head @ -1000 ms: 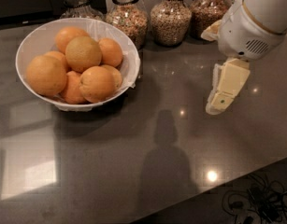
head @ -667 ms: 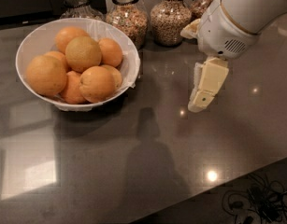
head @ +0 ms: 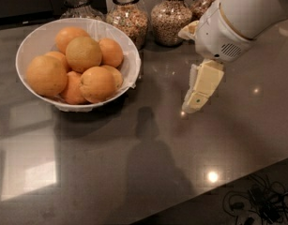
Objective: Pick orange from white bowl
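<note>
While your gripper (head: 194,103) hangs above the countertop (head: 134,172), right of the white bowl (head: 39,37) and well apart from it, it is fully open. Oranges (head: 83,54) sit piled in that bowl.

A: Dim room, warm tone. The glossy dark grey stone worktop (head: 87,139) mirrors a pale square patch of light toward its front-left corner.

B: And a small hot glare spot by the front edge, right side. The cream two-finger gripper (head: 193,104), hanging over the right half, casts a soft shadow mid-worktop. The wide white bowl (head: 38,41) darkens the surface around its base.
</note>
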Robot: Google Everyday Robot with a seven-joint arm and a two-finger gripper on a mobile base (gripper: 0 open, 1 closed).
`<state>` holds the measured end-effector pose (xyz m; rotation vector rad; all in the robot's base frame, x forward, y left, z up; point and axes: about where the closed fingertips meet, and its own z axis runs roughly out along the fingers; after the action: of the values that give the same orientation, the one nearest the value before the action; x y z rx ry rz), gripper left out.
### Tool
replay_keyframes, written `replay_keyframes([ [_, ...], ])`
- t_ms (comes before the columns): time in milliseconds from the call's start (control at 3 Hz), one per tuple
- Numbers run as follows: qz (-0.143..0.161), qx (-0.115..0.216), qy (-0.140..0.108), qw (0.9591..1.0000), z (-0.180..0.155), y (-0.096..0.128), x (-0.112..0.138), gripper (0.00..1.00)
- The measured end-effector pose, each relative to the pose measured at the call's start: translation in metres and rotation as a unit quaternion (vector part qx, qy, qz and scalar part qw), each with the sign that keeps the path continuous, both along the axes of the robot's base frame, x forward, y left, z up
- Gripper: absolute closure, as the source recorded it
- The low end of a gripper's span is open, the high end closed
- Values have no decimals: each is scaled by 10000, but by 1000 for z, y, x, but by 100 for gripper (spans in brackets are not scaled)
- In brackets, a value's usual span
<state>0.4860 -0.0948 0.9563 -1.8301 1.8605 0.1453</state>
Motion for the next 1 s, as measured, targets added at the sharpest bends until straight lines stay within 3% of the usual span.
replay_keyframes([
  [333, 76, 468, -20, 9989, -15, 32, 10, 0],
  [1000, 53, 727, -82, 9973, -17, 43, 9, 0],
])
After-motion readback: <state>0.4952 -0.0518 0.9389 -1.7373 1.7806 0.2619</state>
